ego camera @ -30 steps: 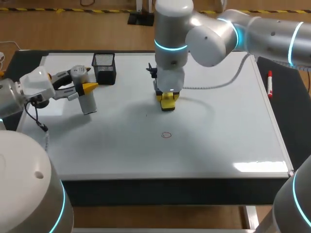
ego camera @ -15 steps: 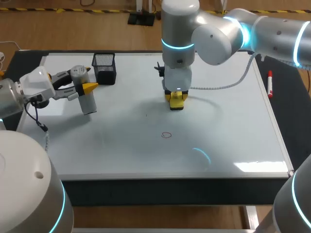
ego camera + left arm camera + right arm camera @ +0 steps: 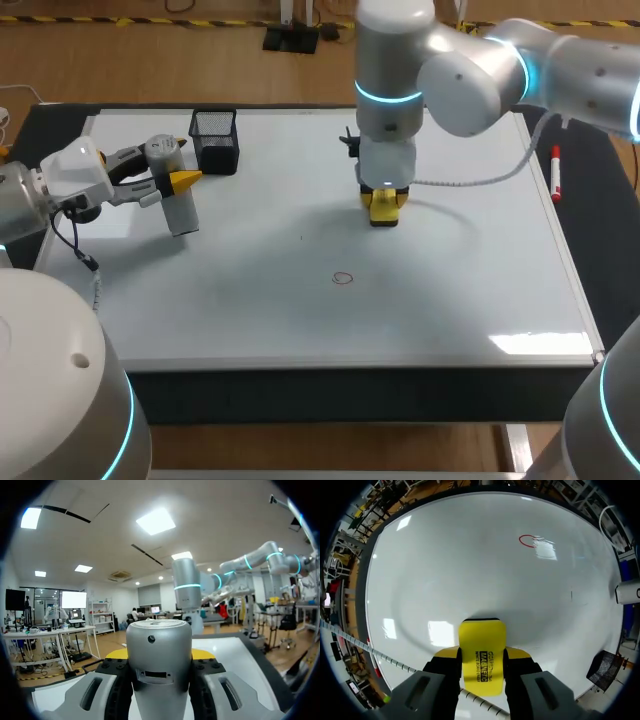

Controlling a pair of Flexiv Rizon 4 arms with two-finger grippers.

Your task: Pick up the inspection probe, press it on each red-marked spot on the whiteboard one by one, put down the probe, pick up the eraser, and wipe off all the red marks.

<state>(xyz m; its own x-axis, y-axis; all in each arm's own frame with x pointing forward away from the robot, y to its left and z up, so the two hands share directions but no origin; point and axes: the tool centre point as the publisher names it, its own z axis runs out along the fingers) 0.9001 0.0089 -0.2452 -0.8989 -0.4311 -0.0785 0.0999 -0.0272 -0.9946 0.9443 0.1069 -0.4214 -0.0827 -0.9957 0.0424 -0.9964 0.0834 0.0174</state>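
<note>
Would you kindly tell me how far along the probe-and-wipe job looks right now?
Done: the yellow eraser is picked up, with the right gripper shut on it over the whiteboard. In hand: wiping. Left: one red mark to erase, and the probe is not put down; the left gripper holds it.

With the middle of the whiteboard (image 3: 480,290) as dial centre, the eraser (image 3: 384,210) rests on the board close in at 2 o'clock, gripped by the right gripper (image 3: 384,203). The drawn ring (image 3: 343,278) lies near 6 o'clock. The mesh holder (image 3: 214,140) stands at 10 o'clock. The inspection probe (image 3: 175,200), in the left gripper (image 3: 172,181), is at 9 o'clock. A marker (image 3: 555,172) lies at the edge toward 3 o'clock.
</note>
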